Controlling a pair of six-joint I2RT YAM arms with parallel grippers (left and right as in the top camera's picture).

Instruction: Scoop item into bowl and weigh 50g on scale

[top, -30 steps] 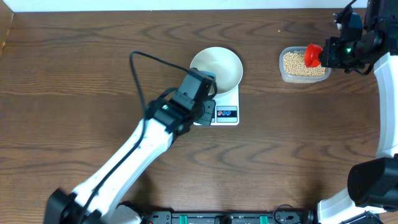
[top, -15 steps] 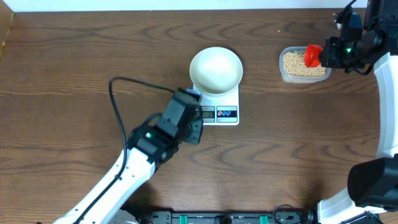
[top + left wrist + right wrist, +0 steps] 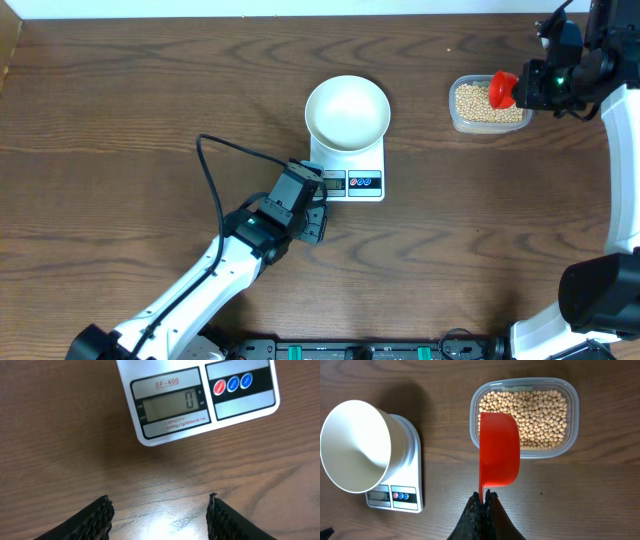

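The white bowl (image 3: 347, 112) sits empty on the white scale (image 3: 365, 183). In the left wrist view the scale's display (image 3: 170, 407) reads 0. My left gripper (image 3: 160, 510) stands open over bare wood just in front of the scale's left corner, with nothing between its fingers. It also shows in the overhead view, left gripper (image 3: 316, 210). My right gripper (image 3: 484, 495) is shut on the handle of a red scoop (image 3: 499, 455). The scoop hangs over the near left part of the beans (image 3: 540, 410), and its cup looks empty.
The beans lie in a clear plastic tub (image 3: 487, 122) at the back right. From the right wrist view the bowl (image 3: 355, 445) and scale (image 3: 405, 485) are to the tub's left. A black cable (image 3: 215, 160) loops off the left arm.
My left arm drew back from the scale's front toward the table's near side, and its jaws opened. The right arm and scoop stayed still.
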